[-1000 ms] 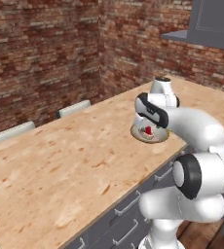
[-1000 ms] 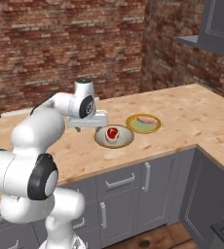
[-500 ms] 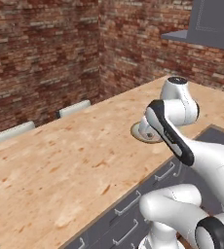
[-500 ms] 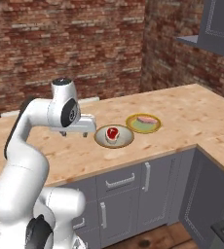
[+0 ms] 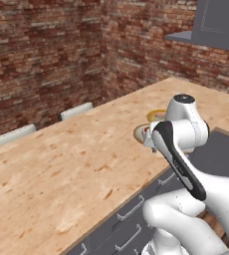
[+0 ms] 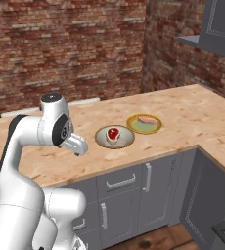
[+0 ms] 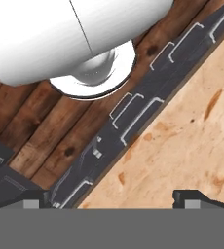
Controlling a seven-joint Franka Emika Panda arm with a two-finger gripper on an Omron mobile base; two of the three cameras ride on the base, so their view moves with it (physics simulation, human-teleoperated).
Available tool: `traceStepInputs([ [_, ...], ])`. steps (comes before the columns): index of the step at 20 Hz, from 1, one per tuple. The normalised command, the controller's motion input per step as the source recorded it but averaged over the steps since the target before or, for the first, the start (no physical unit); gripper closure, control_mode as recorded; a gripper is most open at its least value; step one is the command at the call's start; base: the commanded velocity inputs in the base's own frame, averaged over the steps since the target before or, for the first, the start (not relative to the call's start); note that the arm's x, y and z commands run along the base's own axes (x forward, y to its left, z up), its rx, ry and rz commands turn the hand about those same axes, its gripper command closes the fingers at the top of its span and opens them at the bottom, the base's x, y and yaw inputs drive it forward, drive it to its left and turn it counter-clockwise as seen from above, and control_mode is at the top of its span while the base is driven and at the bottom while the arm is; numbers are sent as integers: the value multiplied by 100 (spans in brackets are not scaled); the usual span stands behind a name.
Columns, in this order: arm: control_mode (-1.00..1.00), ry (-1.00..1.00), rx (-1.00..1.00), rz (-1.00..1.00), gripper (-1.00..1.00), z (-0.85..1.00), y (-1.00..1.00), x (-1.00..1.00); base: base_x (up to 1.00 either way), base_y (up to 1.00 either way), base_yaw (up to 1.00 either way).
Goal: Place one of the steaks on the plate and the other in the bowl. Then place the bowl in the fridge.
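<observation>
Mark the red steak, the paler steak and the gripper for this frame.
red steak (image 6: 113, 135): right base view, middle of the meat, on the grey plate.
paler steak (image 6: 146, 120): right base view, top face, in the tan bowl.
gripper (image 7: 109, 199): hand view, midway between its open fingertips.

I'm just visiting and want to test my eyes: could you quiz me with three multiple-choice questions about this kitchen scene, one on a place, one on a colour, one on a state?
1. Where is the red steak?
A. on the grey plate
B. bare counter
C. floor

2. What colour is the rim of the bowl holding the pale steak?
A. blue
B. yellowish tan
C. black

3. How is the gripper?
A. shut on a steak
B. holding the bowl
C. open, holding nothing

Answers: 1 A, it lies inside the plate's rim. 2 B, seen in the right base view. 3 C, fingertips stand far apart over the counter edge.
</observation>
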Motion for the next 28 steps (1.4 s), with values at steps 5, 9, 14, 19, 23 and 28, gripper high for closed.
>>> traceStepInputs([
  [5,-100,0,0,1,-100,0,0,0,0,0,0],
  [9,100,0,0,0,-100,0,1,0,-13,20,8],
  [14,100,0,0,0,-100,0,0,0,-33,52,39],
  [19,100,0,0,0,-100,0,0,0,-87,78,62],
  [23,100,0,0,0,-100,0,0,0,-100,57,66],
  [28,100,0,0,0,-100,0,0,0,-14,8,19],
])
